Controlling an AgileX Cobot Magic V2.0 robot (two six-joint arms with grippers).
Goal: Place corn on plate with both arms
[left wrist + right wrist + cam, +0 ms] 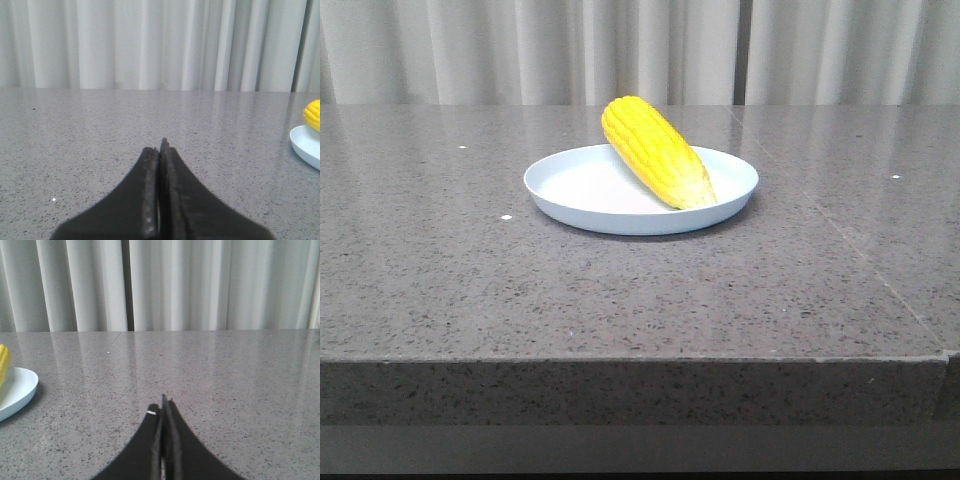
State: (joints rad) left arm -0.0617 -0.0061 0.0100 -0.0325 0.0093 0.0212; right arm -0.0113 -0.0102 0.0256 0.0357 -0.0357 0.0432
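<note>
Here, corn (656,151) on plate (582,196), tilted

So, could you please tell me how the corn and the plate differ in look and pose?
The corn is bright yellow and ribbed with kernels; the plate is pale blue-white and smooth. The corn is long and tapered; the plate is round and shallow. The corn leans across the rim, tilted; the plate lies flat. Neither tool touches them.

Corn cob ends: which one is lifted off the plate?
The rounded bright yellow end of the corn, propped over the far rim of the plate. The paler tapered tip lies down inside the plate.
</note>
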